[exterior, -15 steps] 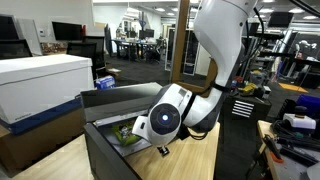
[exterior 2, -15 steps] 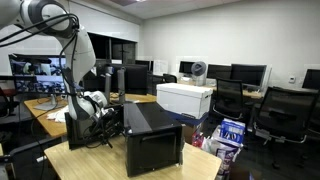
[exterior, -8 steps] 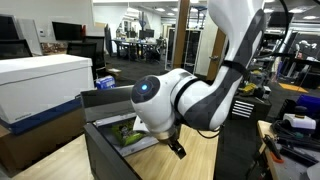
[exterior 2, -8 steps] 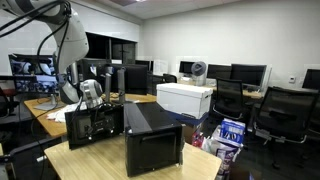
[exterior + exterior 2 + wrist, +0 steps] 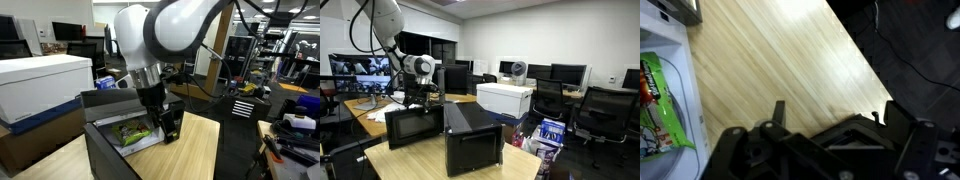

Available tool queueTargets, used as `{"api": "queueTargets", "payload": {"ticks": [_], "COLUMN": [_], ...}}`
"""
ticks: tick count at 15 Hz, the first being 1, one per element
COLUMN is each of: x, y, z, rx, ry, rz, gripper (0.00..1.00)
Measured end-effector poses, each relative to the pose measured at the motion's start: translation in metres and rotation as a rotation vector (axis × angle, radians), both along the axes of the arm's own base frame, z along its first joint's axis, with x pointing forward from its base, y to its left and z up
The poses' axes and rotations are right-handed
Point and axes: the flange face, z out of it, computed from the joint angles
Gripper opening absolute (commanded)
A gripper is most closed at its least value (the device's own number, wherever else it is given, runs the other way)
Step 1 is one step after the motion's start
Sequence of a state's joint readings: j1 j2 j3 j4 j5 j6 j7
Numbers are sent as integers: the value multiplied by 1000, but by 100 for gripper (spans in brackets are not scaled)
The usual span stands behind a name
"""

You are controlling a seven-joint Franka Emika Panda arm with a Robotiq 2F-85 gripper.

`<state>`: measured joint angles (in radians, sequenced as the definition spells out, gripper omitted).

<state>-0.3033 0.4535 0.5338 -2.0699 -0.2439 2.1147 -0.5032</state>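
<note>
Green packet (image 5: 655, 105), near gripper (image 5: 830, 118), not touching

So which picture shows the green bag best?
The wrist view: the green bag is big and close, though cut off at the edge. An exterior view shows the bag small inside the black box. In an exterior view, the box hides it.

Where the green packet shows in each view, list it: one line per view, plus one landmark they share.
In an exterior view: the green packet lies left of centre, inside the open dark box, beside the gripper.
In an exterior view with the white box: not visible.
Wrist view: the packet sits at the left edge.
Shared landmark: the wooden tabletop.
</note>
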Motion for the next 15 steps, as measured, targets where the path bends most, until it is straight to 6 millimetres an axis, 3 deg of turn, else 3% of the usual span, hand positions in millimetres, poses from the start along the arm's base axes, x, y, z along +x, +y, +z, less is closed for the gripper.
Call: {"api": "queueTargets", "payload": {"ticks": [3, 7, 15], "x": [8, 16, -6], "y": [3, 7, 39], "z": [14, 15, 15], "rx": [146, 323, 489], "ry": [-15, -135, -215], "rz": [-76, -168, -166], "gripper": [100, 100, 100]}}
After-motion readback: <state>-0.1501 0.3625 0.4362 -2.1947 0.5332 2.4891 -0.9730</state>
